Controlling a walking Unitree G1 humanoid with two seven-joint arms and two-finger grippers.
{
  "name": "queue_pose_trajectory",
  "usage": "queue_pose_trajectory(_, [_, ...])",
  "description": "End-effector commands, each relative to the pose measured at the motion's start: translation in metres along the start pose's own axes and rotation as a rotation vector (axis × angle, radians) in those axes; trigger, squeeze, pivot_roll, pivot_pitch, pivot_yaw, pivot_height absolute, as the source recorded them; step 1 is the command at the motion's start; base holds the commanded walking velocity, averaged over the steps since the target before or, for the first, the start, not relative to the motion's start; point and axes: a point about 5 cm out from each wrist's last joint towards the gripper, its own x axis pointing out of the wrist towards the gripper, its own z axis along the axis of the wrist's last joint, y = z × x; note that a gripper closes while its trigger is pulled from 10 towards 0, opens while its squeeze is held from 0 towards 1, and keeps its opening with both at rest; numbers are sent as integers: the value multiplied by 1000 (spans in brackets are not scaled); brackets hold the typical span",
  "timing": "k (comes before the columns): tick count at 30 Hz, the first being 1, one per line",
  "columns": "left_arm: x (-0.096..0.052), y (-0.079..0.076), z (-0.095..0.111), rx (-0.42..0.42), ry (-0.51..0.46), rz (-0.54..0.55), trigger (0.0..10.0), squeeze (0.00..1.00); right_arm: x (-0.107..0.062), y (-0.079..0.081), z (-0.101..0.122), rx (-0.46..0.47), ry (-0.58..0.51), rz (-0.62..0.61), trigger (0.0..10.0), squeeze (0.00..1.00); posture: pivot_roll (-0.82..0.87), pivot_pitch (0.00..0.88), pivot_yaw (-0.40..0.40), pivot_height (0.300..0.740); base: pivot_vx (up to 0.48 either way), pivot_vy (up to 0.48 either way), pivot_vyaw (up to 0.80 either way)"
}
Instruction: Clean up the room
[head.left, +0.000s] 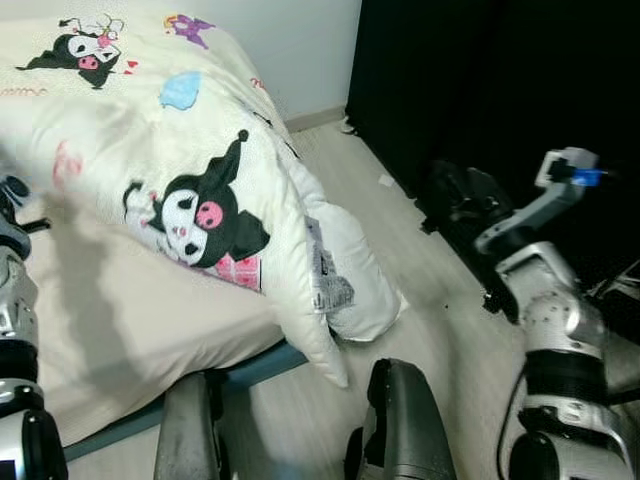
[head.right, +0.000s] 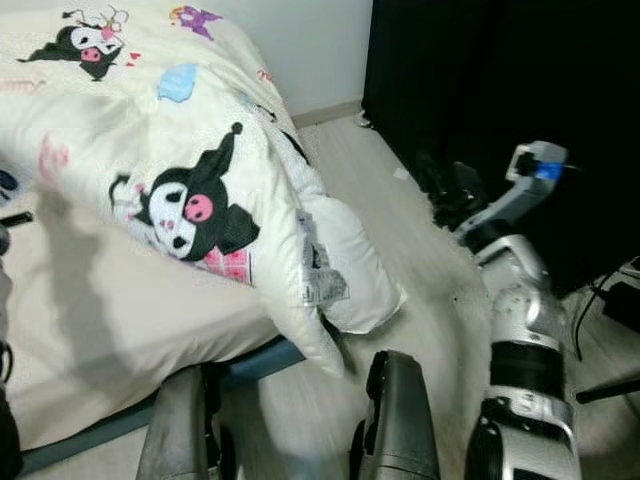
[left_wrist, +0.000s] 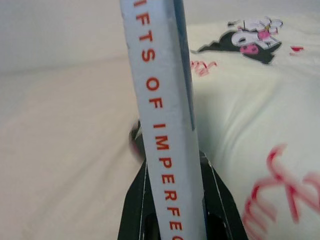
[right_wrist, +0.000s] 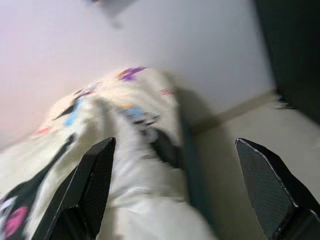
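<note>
Book (left_wrist: 165, 125) in hand, we judge the step to be carrying it off to wherever it belongs, so we want to keep it upright and squeezed evenly while we turn from the bed (head.left: 120, 310), and not let its spine swing into the quilt (head.left: 200, 140). Our left pincer (left_wrist: 175, 200) is pinching the book: its two black fingers (left_wrist: 135, 205) press on either side of the pale spine with red lettering, which stands straight up out of the grip, above the cream sheet. The bunched quilt with cartoon prints lies just beside it, its corner spilling off the bed's edge toward the wooden floor (head.left: 430, 300). Our right pincer (right_wrist: 185, 185) is spread wide and holds nothing, raised over the floor near the dark curtain (head.left: 480, 80), well apart from the book.
</note>
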Motion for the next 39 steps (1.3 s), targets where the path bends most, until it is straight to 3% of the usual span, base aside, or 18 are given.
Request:
queue_pose_trajectory(1, [6,18,19,76,-58,75,0,0,16,24,-13,3,39,121,10000,0,78,315,-14,542,0,0,0])
queue_pose_trajectory(2, [6,18,19,76,-58,75,0,0,16,24,-13,3,39,121,10000,0,78,315,-14,542,0,0,0])
queue_pose_trajectory(4, [8,23,25,94,-68,114,0,0,33,53,-27,14,80,244,10000,0,72,302,-6,542,0,0,0])
queue_pose_trajectory(5, [8,23,25,94,-68,114,0,0,33,53,-27,14,80,244,10000,0,72,302,-6,542,0,0,0])
queue_pose_trajectory(6, [9,23,28,84,-72,120,0,0,39,64,-35,0,109,283,10000,0,74,295,-3,542,0,0,0])
queue_pose_trajectory(10, [8,18,34,38,-92,122,0,0,51,77,-53,-48,170,305,10000,0,77,289,-1,542,0,0,0])
queue_pose_trajectory(17, [6,12,40,-11,-117,109,0,0,59,80,-62,-87,198,286,10000,0,104,278,1,542,0,0,0])
queue_pose_trajectory(19, [3,9,41,-36,-116,95,4392,0,65,81,-64,-92,203,271,10000,0,109,278,-2,542,0,0,0])
queue_pose_trajectory(20, [2,8,42,-44,-119,89,9608,0,66,82,-66,-96,210,267,10000,0,114,273,-4,542,0,0,0])
queue_pose_trajectory(24, [1,7,45,-48,-121,88,10000,0,67,84,-71,-103,226,274,10000,0,115,274,-9,542,0,0,0])
queue_pose_trajectory(32, [-1,5,47,-50,-119,91,10000,0,62,105,-100,-91,346,413,10000,0,108,273,-16,542,0,0,0])
queue_pose_trajectory(39, [-6,-5,37,-68,-71,68,10000,0,60,119,-117,-91,390,473,10000,0,100,270,-7,542,0,0,0])
